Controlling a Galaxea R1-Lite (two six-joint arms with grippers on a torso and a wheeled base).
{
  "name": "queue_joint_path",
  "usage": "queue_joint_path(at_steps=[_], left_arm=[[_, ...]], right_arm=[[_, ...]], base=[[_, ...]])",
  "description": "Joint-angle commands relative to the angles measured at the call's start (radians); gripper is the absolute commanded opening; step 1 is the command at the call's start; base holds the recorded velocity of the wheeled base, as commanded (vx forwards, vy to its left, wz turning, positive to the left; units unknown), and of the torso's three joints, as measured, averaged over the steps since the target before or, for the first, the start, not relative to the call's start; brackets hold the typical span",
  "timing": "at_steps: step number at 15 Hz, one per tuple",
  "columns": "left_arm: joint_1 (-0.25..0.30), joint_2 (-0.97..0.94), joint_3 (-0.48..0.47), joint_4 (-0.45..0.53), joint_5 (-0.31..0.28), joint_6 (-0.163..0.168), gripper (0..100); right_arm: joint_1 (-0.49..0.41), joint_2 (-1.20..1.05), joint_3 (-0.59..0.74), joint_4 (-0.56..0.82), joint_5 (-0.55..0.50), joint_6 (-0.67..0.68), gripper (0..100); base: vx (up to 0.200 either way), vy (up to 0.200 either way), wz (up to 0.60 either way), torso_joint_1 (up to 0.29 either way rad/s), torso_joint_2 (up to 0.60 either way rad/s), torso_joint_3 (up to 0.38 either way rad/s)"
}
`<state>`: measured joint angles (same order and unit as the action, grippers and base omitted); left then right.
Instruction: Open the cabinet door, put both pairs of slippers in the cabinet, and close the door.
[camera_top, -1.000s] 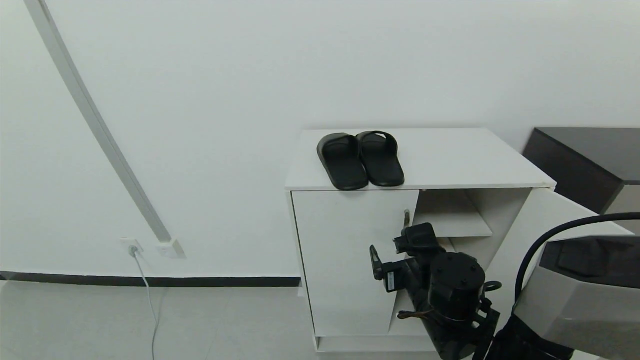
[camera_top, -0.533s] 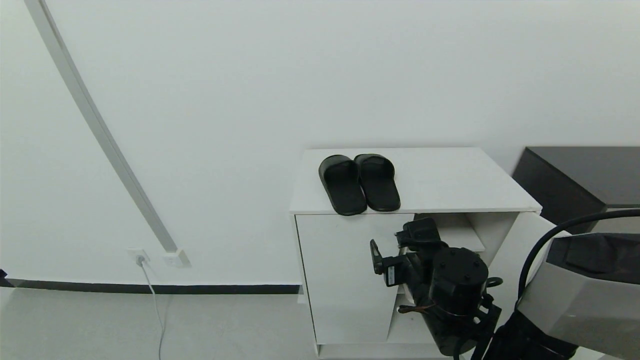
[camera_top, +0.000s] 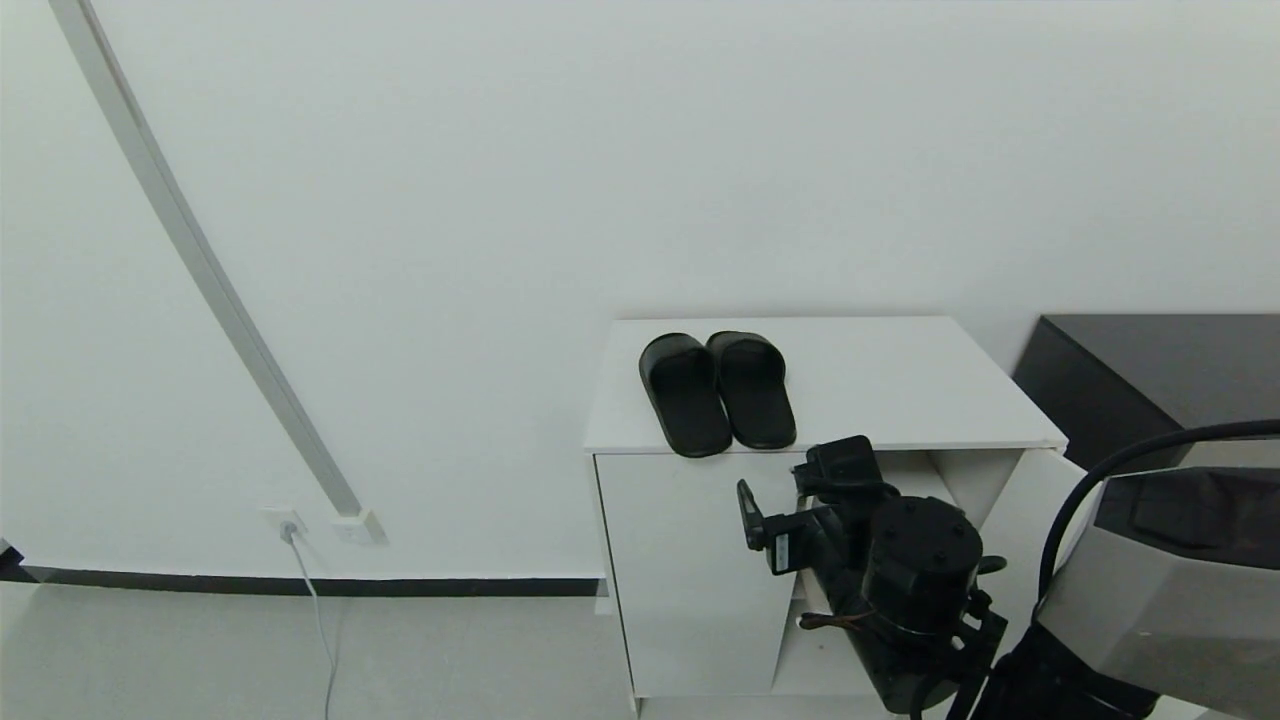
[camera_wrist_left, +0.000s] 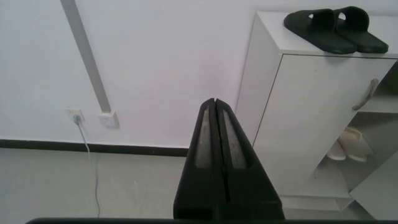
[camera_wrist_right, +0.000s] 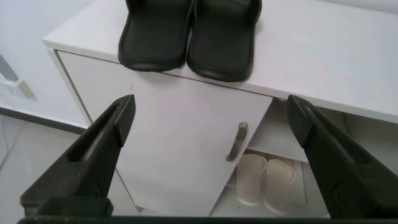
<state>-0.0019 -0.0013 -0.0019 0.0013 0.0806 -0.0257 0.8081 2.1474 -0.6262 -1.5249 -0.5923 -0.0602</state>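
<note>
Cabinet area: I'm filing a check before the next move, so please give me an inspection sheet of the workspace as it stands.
Surface: top of the white boxy cabinet, flat, carrying one pair.
Job's things: black rubber slide slippers side by side on top, ends at the front edge; cream slippers inside, low down; left door shut, right door swung open.
Clutter: nothing seen.
Hands: left hand shut, empty, away from the cabinet; right hand open, empty, facing the cabinet front.
Cables: white cord hanging from a wall socket.
Surroundings: white wall, slanted grey conduit, dark low furniture.
</note>
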Motion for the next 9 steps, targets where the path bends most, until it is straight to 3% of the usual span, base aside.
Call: queue_joint_path(at_steps=[1,6,9], left_arm=[[0.0,0.001,0.002,0.0,0.001,0.0,0],[0.0,0.001,0.0,-0.001,0.001,0.001,0],[0.0,0.001,0.002,-0.001,0.001,0.001,0]], right_arm=[[0.0,0.008,0.0,-0.001,0.002,-0.009,100],[0.002,0.037,-0.032,-0.046,0.049,-0.021,100],[-0.035,-0.014,-0.228,0.227,0.051,0.013,100]], base=[[0.0,0.0,0.0,0.0,0.0,0.0],[0.0,0.0,0.0,0.0,0.0,0.0],[0.0,0.0,0.0,0.0,0.0,0.0]])
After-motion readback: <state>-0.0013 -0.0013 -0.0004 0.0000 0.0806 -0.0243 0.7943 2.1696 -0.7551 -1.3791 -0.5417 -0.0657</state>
